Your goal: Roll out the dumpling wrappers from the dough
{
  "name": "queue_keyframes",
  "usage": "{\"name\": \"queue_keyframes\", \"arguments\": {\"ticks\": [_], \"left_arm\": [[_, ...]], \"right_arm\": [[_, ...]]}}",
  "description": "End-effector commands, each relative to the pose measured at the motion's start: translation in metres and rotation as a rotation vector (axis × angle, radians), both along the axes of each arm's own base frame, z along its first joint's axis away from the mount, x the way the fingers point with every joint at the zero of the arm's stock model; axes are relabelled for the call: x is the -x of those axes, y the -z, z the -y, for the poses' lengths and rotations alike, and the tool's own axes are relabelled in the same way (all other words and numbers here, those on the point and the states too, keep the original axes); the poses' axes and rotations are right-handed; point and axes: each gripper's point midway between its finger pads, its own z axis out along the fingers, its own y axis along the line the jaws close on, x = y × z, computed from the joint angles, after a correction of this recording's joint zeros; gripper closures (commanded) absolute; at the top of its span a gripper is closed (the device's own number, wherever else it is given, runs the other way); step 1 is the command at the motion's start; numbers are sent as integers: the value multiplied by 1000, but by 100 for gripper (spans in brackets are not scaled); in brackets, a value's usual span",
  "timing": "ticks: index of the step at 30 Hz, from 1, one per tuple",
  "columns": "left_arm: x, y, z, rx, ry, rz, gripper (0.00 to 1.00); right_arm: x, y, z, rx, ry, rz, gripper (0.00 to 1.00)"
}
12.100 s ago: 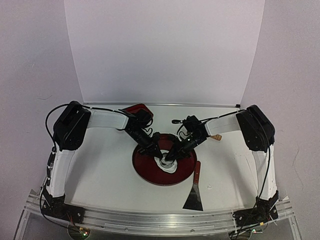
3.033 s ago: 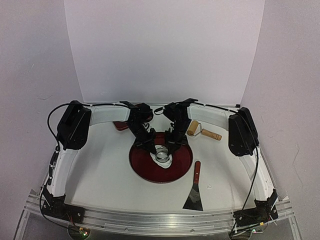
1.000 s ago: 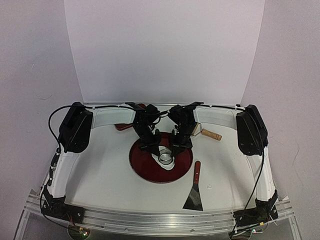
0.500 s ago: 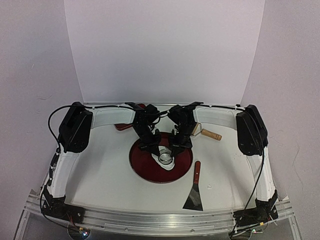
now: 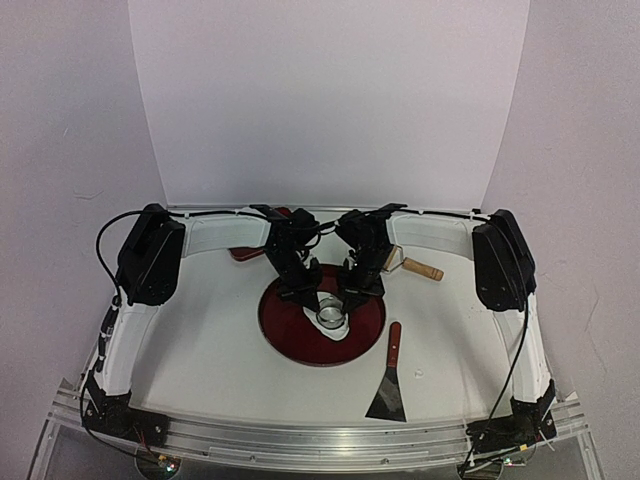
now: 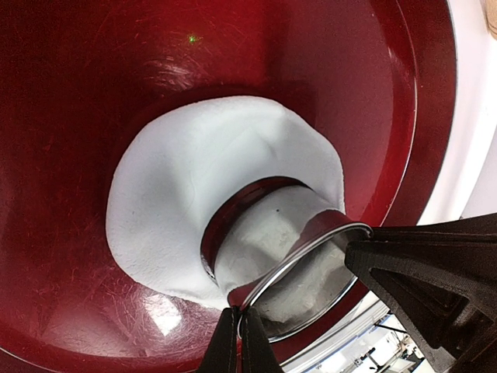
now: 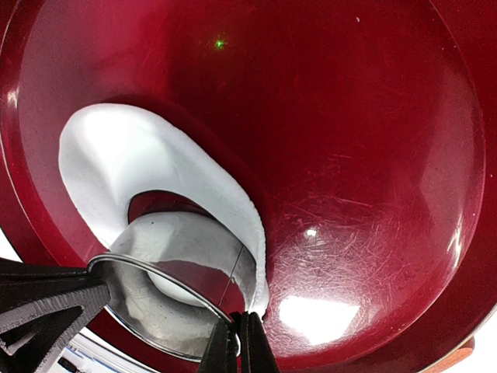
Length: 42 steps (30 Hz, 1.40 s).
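A shiny metal ring cutter (image 5: 329,317) stands on the flat white dough (image 6: 194,171) in the round red tray (image 5: 290,330). My left gripper (image 6: 238,342) is shut on the ring's near rim (image 6: 295,256). My right gripper (image 7: 239,342) is shut on the opposite rim of the ring cutter (image 7: 163,280). In the top view the left gripper (image 5: 312,302) and right gripper (image 5: 348,302) flank the ring. The dough (image 7: 124,155) spreads past the ring as an irregular sheet. Dough also shows inside the ring. The dumpling wrappers are out of view.
A wooden rolling pin (image 5: 412,266) lies behind the tray to the right. A scraper with a red handle (image 5: 388,385) lies on the table right of the tray. A small red dish (image 5: 245,253) sits behind the left arm, partly hidden.
Nothing has moved over the last second. Three seconds ago both grippers and the ring stood slightly further back and left on the dough.
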Motion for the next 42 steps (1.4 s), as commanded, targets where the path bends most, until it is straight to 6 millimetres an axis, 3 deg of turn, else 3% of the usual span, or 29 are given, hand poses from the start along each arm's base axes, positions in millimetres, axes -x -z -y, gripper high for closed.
{"name": "queue_keyframes", "arguments": {"ticks": [1,35,42], "left_arm": [[11,12,-30,-154,-11,-25,100],[7,-11,-26,-130,0,3,100],[5,-23,-25,-120,-2,21,100]], "right_arm": [[-24,-12,10,40,57,94,100],[-23,-28,13,44,67,96,100],[-23,-36,15,46,72,105,100]]}}
